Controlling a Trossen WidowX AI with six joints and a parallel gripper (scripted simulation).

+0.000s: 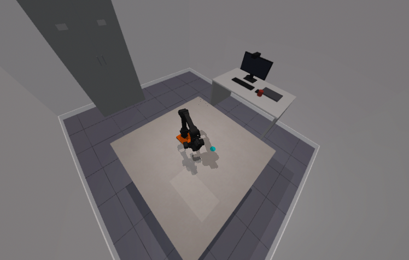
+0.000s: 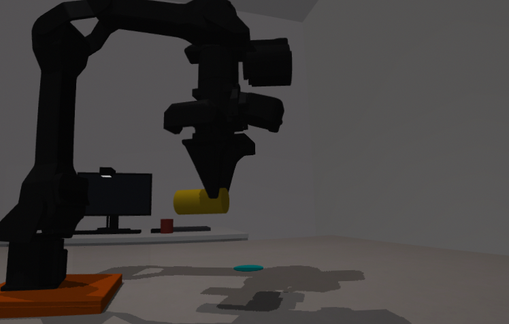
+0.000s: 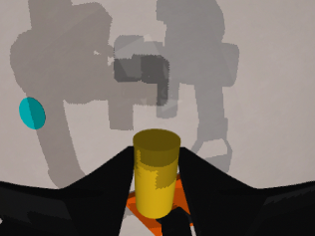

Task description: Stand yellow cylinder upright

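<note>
The gripper (image 2: 216, 193), two tapering matte-black fingers pointing down, is clamped on the cylinder (image 2: 201, 201), a smooth yellow round bar held lying level in mid-frame of the exterior view, well above the table (image 2: 409, 282). In the wrist view its flat round end (image 3: 157, 142) faces outward at lower centre. The circle (image 2: 248, 268), a flat cyan disc, lies on the pale, faintly mottled table, lower and slightly right. The blocky black arm (image 2: 53, 120) rises from an orange square base (image 2: 47, 298) at lower left.

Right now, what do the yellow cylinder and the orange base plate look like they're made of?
Yellow cylinder, held in the gripper: probably matte plastic or painted wood, given its flat, even colour without glints. Orange base plate: a thin, flat slab with a stepped edge, perhaps painted metal or plastic. The look leaves both open.
</note>
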